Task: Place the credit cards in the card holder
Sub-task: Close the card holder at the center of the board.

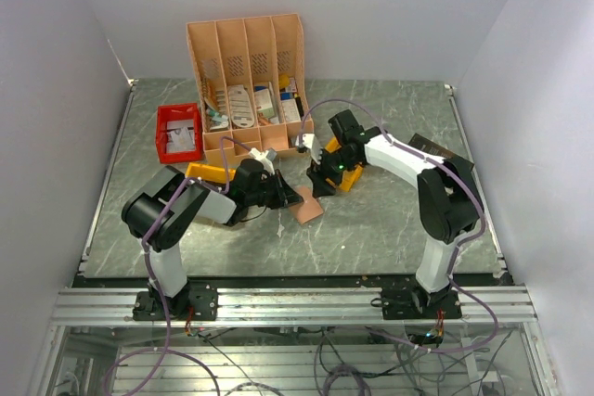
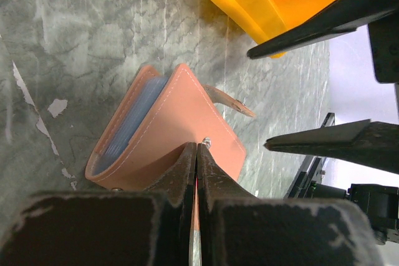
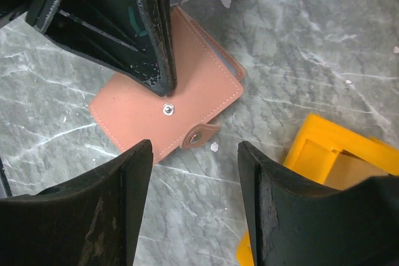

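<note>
Card holder: the tan card holder lies folded shut on the grey marbled table, in the middle of the table between the two arms' tips.
Holder details: a metal snap stud sits on its top cover, and a short strap tab sticks out past its edge onto the table, unfastened.
Inside the holder: pale blue layers show between the covers at the open side. Whether they are cards or pocket panels cannot be told.
Left claw: the left gripper has its jaws pressed together, and the tips touch the holder's top cover just beside the stud.
Right claw: the right gripper has its jaws apart with nothing between them. It hangs above the table at the strap tab side of the holder and is not touching it.
Yellow tray: a yellow tray sits on the table just right of the holder, under the right arm.
Second tray: another yellow tray lies left of the left arm's wrist.
Far side: a peach slotted organiser stands at the far edge, holding papers and small items.
Red bin: a red bin stands left of the organiser.
</note>
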Controlling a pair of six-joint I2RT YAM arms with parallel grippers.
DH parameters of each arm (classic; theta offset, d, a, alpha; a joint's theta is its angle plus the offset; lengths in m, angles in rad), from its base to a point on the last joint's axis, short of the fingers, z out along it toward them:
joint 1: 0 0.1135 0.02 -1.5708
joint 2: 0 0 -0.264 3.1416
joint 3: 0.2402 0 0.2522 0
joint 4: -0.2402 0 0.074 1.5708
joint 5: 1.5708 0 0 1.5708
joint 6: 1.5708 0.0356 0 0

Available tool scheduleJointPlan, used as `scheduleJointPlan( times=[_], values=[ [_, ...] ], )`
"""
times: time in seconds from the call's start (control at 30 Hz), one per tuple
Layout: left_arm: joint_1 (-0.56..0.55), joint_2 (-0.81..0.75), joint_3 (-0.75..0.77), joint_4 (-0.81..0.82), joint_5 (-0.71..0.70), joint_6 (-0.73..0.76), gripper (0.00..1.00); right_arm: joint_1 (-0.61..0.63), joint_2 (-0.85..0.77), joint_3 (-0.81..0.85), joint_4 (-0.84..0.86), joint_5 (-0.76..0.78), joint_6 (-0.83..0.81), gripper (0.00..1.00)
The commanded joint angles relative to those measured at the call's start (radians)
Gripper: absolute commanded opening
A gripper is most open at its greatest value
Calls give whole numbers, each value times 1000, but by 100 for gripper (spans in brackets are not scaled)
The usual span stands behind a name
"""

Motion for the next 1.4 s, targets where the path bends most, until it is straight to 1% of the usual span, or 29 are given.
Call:
scheduleJointPlan(
  times=[0.0, 0.17, 0.23, 0.33, 0.37, 0.4, 0.53, 0.57, 0.8, 0.9, 1.07, 1.17, 1.37],
  values=[
    [5, 47, -30, -88, -30, 25, 7, 27, 31, 13, 4, 50, 25, 56],
    [4, 45, -27, -90, -30, 27, 7, 40, 44, 17, 3, 54, 27, 52],
    [4, 45, -28, -90, -30, 26, 7, 42, 50, 23, 3, 63, 33, 47],
    [5, 46, -31, -85, -29, 24, 7, 42, 59, 37, -4, 74, 40, 35],
    [4, 43, -34, -87, -30, 25, 7, 41, 60, 40, -5, 86, 42, 25],
    [4, 42, -34, -89, -31, 25, 7, 42, 60, 42, -6, 87, 43, 19],
    [4, 43, -31, -90, -30, 25, 7, 40, 66, 53, -30, 65, 31, 2],
    [5, 44, -30, -89, -29, 25, 7, 40, 69, 56, -39, 57, 27, 0],
    [4, 34, -22, -101, -28, 28, 7, 37, 72, 49, -34, 44, 26, 0],
    [6, 25, -19, -110, -28, 30, 7, 37, 83, 61, -51, -2, 9, 0],
    [12, 34, -16, -103, -19, 29, 7, 34, 113, 78, -127, -81, -69, 0],
    [15, 42, -21, -86, -12, 24, 7, 34, 111, 61, -128, -80, -87, 0],
    [15, 54, -23, -67, -4, 18, 7, 43, 99, 23, -74, -34, -71, 0]
  ],
)
